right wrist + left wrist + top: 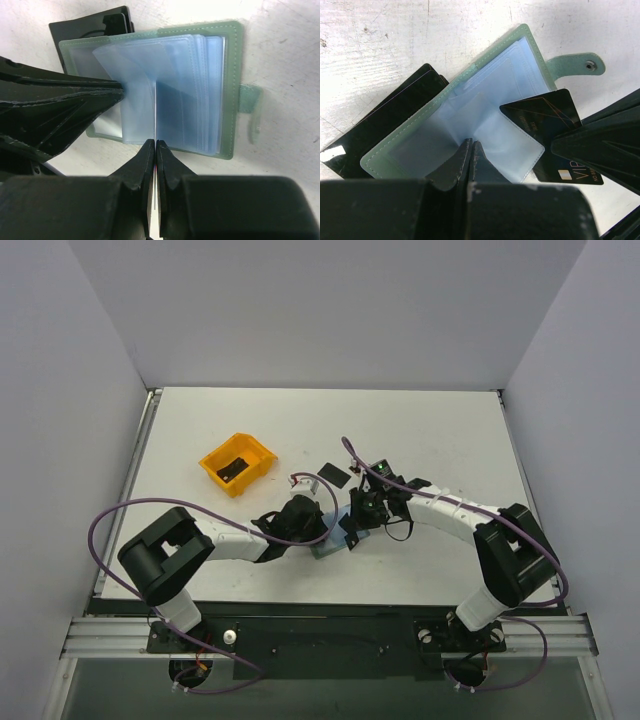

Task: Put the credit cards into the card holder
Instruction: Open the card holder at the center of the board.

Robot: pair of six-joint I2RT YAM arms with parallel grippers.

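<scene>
1. The card holder [415, 142] lies open on the counter [430, 430]. It sits close to the near edge, about midway between the left and right edges. Its clear sleeves are fanned up and its snap tab [580, 62] lies flat beside it.
2. The left gripper [470, 147] has its jaws pressed together on one clear sleeve. It seems to be pinching the sleeve and lifting it away from the others.
3. The right gripper [155, 145] has its jaws pinching a black credit card [545, 117] by one end. The card is tilted, with one corner just at the mouth of a sleeve.
4. Another black card [385, 120] lies partly under the holder. A loose card [335, 475] rests on the counter just beyond the jaws. An orange bin [258, 450] farther toward the left edge holds what looks like one more.
5. The step in hand appears to be feeding the held card into the opened pocket. To do it well, the card should first be turned square to the opening, so a whole edge enters rather than one corner.
6. The left jaws should keep the sleeve taut while the card slides in slowly along it. Pushing at an angle could buckle the thin plastic or skid the holder across the counter.
</scene>
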